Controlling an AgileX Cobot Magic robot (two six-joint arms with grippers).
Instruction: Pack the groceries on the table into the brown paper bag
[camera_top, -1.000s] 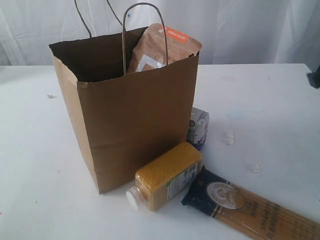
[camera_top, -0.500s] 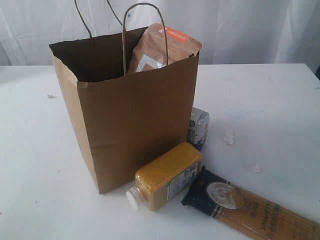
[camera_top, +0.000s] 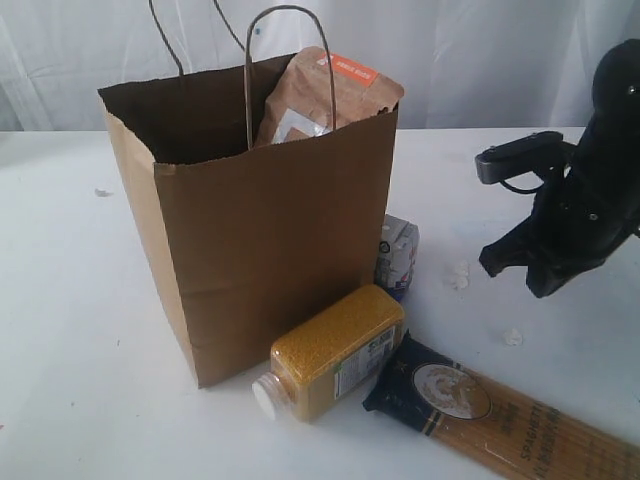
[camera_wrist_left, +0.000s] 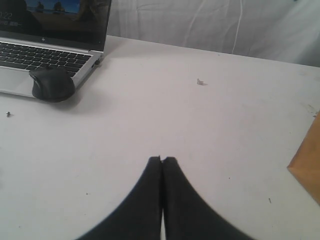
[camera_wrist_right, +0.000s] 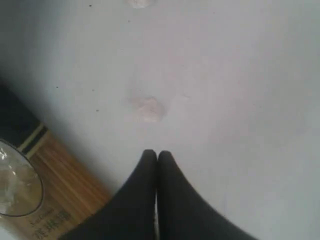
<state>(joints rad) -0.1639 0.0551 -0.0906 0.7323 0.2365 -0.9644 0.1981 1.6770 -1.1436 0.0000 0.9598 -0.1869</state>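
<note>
White surface (camera_top: 80, 330): brown pouch (camera_top: 320, 95) sat in the brown paper bag (camera_top: 270, 250); yellow-grain bottle (camera_top: 335, 350), spaghetti pack (camera_top: 500, 415) and carton (camera_top: 398, 255) lay beside the bag. Right pincer (camera_wrist_right: 153, 154) hovered nearby, pinched shut, empty. Next pick needed it opened.

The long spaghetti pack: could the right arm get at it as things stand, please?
Probably yes: the shut right claw hangs over the table beside the long spaghetti pack, nothing between them; it must open first.
</note>
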